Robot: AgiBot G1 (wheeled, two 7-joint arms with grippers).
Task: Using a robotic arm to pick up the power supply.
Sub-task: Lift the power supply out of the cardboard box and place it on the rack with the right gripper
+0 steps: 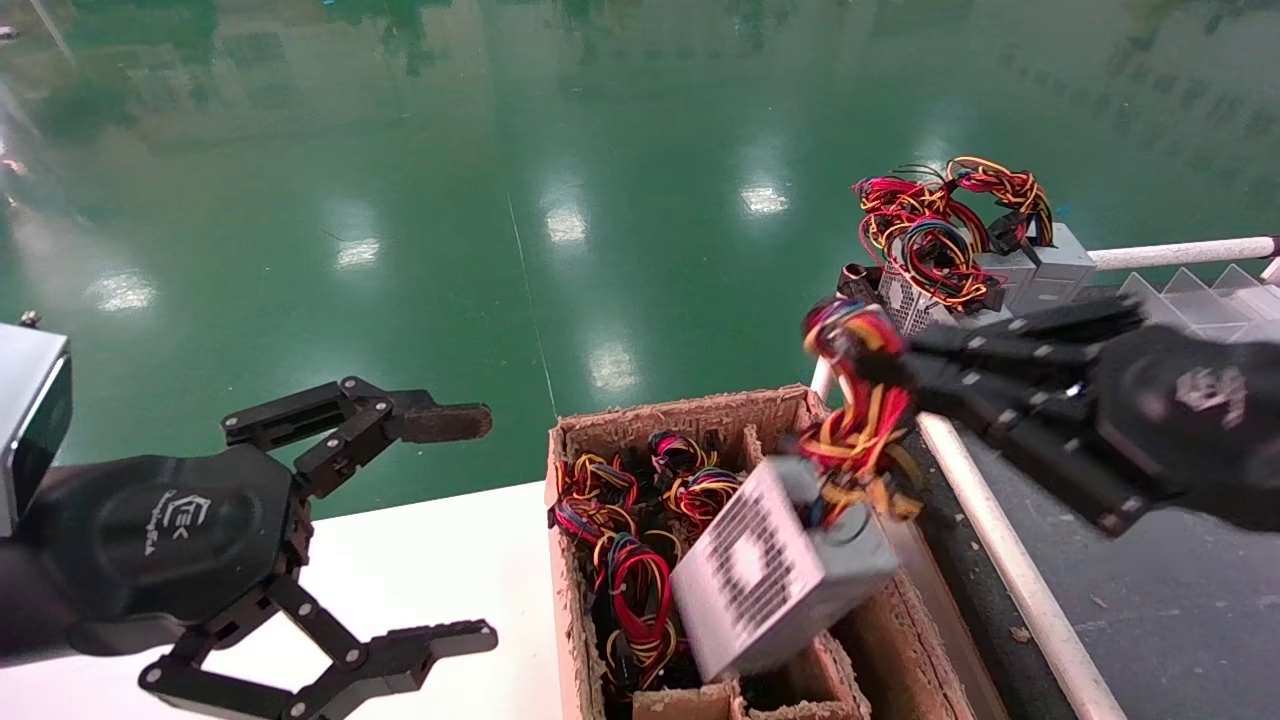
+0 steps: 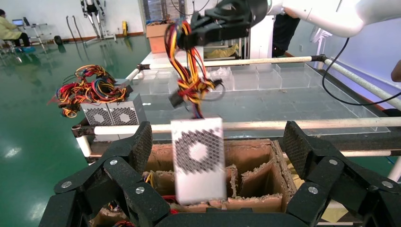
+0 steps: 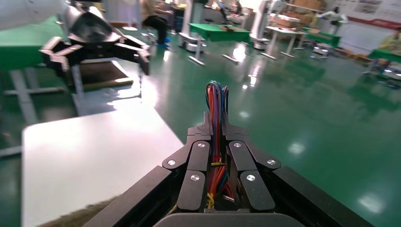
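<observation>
The power supply (image 1: 770,575) is a silver-grey box with a perforated vent face. It hangs tilted over the cardboard box, dangling from its red, yellow and blue wire bundle (image 1: 858,420). My right gripper (image 1: 890,360) reaches in from the right and is shut on that bundle. In the right wrist view the wires (image 3: 216,106) run up between the closed fingers of the right gripper (image 3: 216,125). In the left wrist view the power supply (image 2: 198,161) hangs in front of my left gripper (image 2: 217,142). My left gripper (image 1: 470,530) stays open and empty over the white table.
A cardboard box (image 1: 680,410) with worn dividers holds several more wire bundles (image 1: 620,560). Two other power supplies (image 1: 1000,265) stand on the rack at the back right, beside clear trays (image 1: 1200,295). A white rail (image 1: 1010,570) borders the box's right side. The white table (image 1: 430,560) lies left.
</observation>
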